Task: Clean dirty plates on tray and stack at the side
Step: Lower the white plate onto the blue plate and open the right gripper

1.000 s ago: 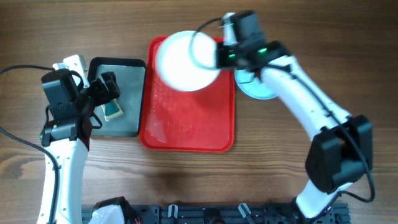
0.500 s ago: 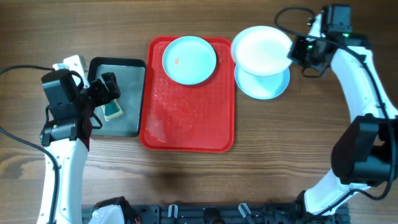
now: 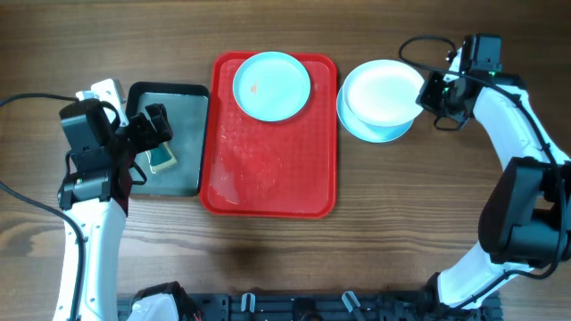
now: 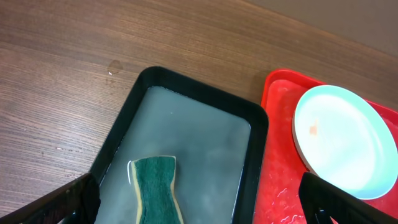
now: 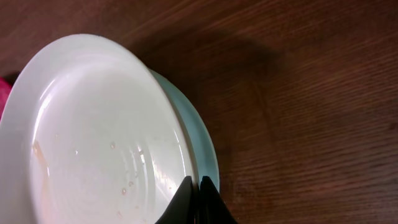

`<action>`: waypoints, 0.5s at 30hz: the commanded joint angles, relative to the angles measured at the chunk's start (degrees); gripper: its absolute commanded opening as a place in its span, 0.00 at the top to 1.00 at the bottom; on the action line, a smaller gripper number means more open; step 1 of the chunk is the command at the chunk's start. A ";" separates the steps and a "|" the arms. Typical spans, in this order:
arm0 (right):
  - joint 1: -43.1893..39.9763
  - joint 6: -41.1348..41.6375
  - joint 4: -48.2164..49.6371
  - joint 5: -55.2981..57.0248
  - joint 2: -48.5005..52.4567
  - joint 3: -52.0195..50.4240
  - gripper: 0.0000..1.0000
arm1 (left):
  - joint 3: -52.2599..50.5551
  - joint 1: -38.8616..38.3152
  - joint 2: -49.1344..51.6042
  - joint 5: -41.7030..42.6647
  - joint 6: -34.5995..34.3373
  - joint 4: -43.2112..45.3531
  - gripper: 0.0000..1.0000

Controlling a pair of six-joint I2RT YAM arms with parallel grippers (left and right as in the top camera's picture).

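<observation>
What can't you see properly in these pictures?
- Lower blue plate: overhead and right wrist views, white plate covers all but its rim.
- Sponge: left wrist view, bottom edge cuts it off.
- Smudge on the other blue plate: overhead view, too small to identify.

Your left arm and right arm: white links, black joints. Black cables loop at 9 and 1 o'clock. Right wrist shows green light.

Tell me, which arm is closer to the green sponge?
Left. The left fingers hang open over the sponge in the grey tray; the right fingers are far off past the red tray, pinching the white plate at its rim.
</observation>
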 commanded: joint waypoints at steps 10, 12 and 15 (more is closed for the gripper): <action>0.46 0.74 8.48 0.24 -0.50 -8.87 0.95 | 0.26 0.17 0.22 0.70 0.07 0.15 0.00; 0.46 0.24 9.11 -0.87 -0.50 -9.55 0.95 | 0.26 0.17 0.22 0.70 0.07 0.15 0.00; 0.46 0.20 9.27 -3.19 -0.50 -9.79 0.95 | 0.26 0.17 0.22 0.70 0.07 0.13 0.00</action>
